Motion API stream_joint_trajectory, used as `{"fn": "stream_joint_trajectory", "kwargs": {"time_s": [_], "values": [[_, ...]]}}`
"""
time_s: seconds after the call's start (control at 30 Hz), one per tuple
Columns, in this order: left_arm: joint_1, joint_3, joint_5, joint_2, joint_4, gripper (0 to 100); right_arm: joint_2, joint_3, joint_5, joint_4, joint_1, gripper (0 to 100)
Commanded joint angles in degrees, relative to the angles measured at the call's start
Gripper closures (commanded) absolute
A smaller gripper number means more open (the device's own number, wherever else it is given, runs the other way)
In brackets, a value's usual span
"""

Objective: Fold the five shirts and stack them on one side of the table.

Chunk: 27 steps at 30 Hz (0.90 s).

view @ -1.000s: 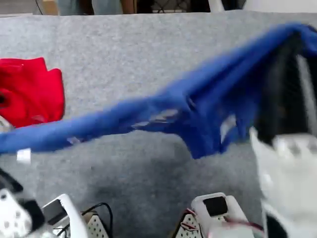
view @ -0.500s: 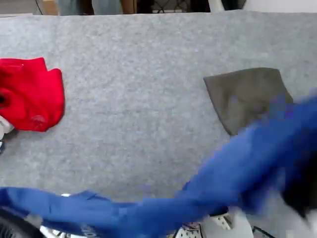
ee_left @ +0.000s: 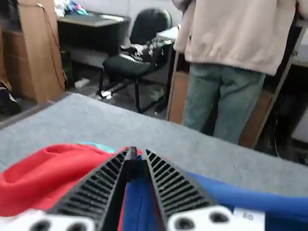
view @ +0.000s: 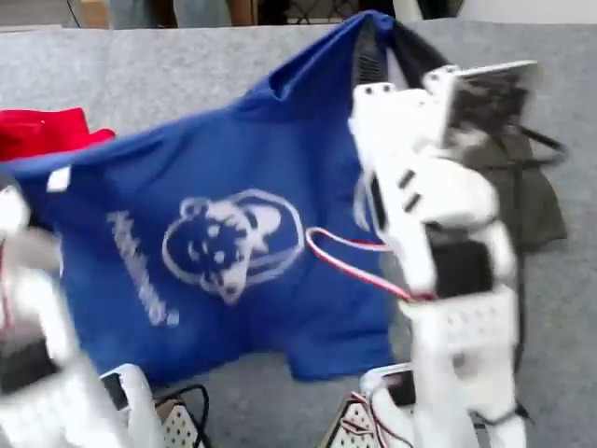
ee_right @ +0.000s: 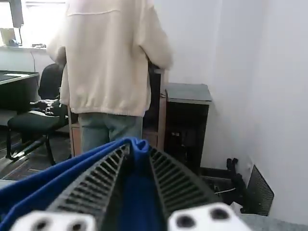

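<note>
So the blue shirt (view: 224, 243) is up in the air over the grey bench (view: 187, 65), spread out between both arms with the print facing the overhead camera. Left tool (ee_left: 137, 156) is pinched tight on one edge of it, and right tool (ee_right: 137, 144) is clamped the same way on the top edge toward the far side of the bench. I'd say this thing is light and totally floppy and sags wherever nothing's holding it. Grabbing it at corners or shoulder seams and pulling it taut looks like the way to go; a shallow pinch could slip off. Headcount: I make out three shirts. That's the blue one, a red shirt (view: 37, 131) bunched at the bench's edge, and a dark grey shirt (view: 536, 201) lying flat on the opposite side, partly behind the right arm. There's also a teal scrap (ee_left: 94, 145) touching the red one, can't tell if that's a fourth.
</note>
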Motion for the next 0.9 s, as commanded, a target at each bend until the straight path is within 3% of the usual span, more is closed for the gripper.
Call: {"fn": "stream_joint_trajectory", "kwargs": {"time_s": [0.0,0.13,0.37,0.6,0.73,0.87], "values": [[4.3,2.3,-2.9,9.6,-19.2,97,3.8,6.7,-0.2,-20.7,0.3,98.5],[5.7,-6.2,-3.0,22.4,-25.1,97,13.4,1.0,-0.2,-24.7,0.4,98.5],[6.5,-22.0,-3.2,41.3,-25.0,97,32.7,-17.6,-0.2,-25.8,0.4,98.5],[6.5,-25.9,-3.0,52.1,-24.4,97,44.3,-26.2,-0.3,-22.4,1.1,98.5],[7.7,-25.9,-3.0,53.4,-14.0,97,44.0,-24.7,-0.3,-14.6,1.1,98.5],[8.1,-26.1,-3.3,53.3,-5.0,97,40.5,-20.0,-0.3,-0.4,1.3,98.4]]}}
